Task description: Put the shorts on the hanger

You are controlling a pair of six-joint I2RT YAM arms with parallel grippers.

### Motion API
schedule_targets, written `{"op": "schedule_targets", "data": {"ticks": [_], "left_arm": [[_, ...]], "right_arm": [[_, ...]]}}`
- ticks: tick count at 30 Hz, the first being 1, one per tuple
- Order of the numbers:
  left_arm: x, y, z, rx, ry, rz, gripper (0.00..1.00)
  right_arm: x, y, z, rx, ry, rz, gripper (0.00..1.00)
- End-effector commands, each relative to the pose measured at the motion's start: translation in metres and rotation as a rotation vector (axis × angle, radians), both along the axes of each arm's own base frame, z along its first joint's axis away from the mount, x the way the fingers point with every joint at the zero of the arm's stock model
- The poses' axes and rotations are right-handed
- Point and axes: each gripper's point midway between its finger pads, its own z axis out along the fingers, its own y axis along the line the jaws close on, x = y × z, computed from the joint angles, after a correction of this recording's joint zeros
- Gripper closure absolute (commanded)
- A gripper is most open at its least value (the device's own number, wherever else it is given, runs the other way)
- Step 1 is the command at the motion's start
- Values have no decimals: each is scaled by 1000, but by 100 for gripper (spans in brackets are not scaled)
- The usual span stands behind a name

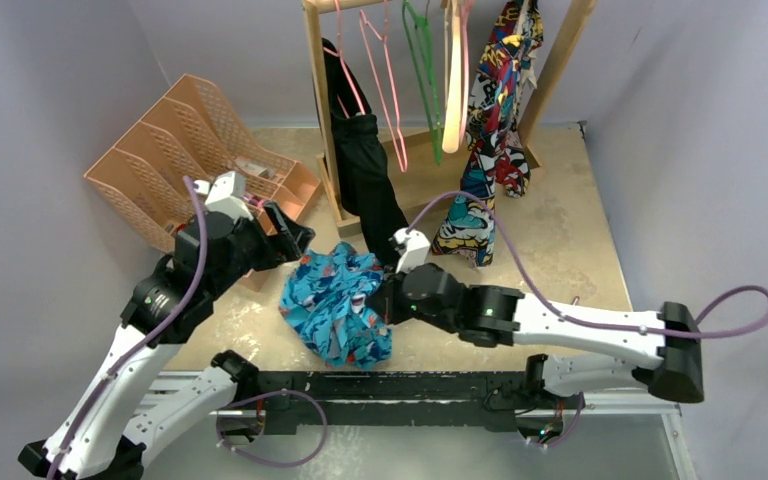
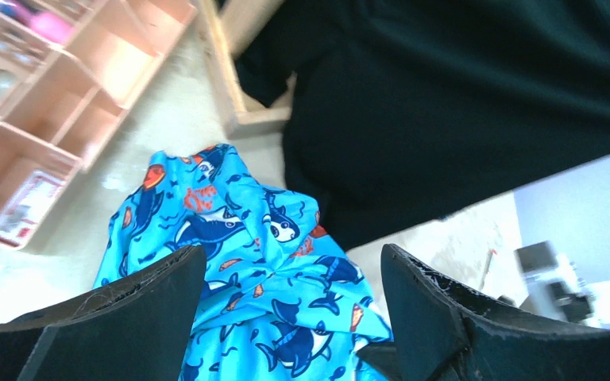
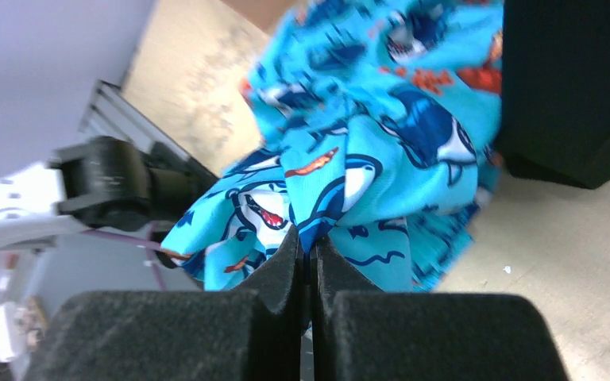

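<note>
The turquoise shark-print shorts [image 1: 332, 305] lie bunched on the table in front of the rack. My right gripper [image 1: 378, 300] is at their right edge. In the right wrist view its jaws [image 3: 311, 242] are shut on a fold of the shorts [image 3: 381, 159]. My left gripper [image 1: 295, 238] hovers just above and left of the heap. It stands open [image 2: 290, 313], with the shorts [image 2: 238, 238] showing between its fingers and nothing gripped. The thin pink hanger [image 1: 388, 95] hangs bare on the rack at the back.
A wooden rack [image 1: 318, 110] holds a black garment [image 1: 365, 185], a green hanger [image 1: 422, 70], a cream hanger [image 1: 452, 95] and a comic-print garment [image 1: 495, 110]. An orange file organiser [image 1: 185, 150] stands at the back left, close to my left arm.
</note>
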Motion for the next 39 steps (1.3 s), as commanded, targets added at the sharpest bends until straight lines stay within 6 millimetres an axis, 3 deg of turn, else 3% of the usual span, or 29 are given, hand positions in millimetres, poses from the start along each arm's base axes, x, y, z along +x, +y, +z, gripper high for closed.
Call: {"op": "schedule_targets", "data": {"ticks": [1,5,8,12,18,21,23,25,27,32,36,39], "left_arm": [[-6,-49,14,-96,-26,-252,21],[-15,-73,14,-155,1,-382,21],[-18,-83,7,-188,35,-429,21],[-23,-93,-9,-231,78,-474,21],[-25,-91,-58,-186,221,-448,21],[-12,-60,-94,-25,314,-270,21],[-4,-32,-105,101,358,-134,23],[3,-13,-102,169,357,-35,23],[8,-6,-90,174,316,7,23],[12,8,-67,183,279,89,24],[10,5,-57,156,259,78,25],[8,-3,-54,126,255,35,26]], "right_arm": [[3,-15,71,163,-27,-74,100],[1,-25,125,286,-44,-90,100],[0,-22,142,345,-51,-82,100],[1,-11,114,292,14,-104,100],[25,-3,83,200,5,-219,100],[31,5,76,188,16,-210,100],[28,15,74,190,21,-171,100],[27,25,68,180,27,-138,100],[27,37,60,149,17,-98,99],[21,65,50,74,14,25,76],[16,60,33,-10,72,25,62],[4,44,20,-34,148,8,55]]}}
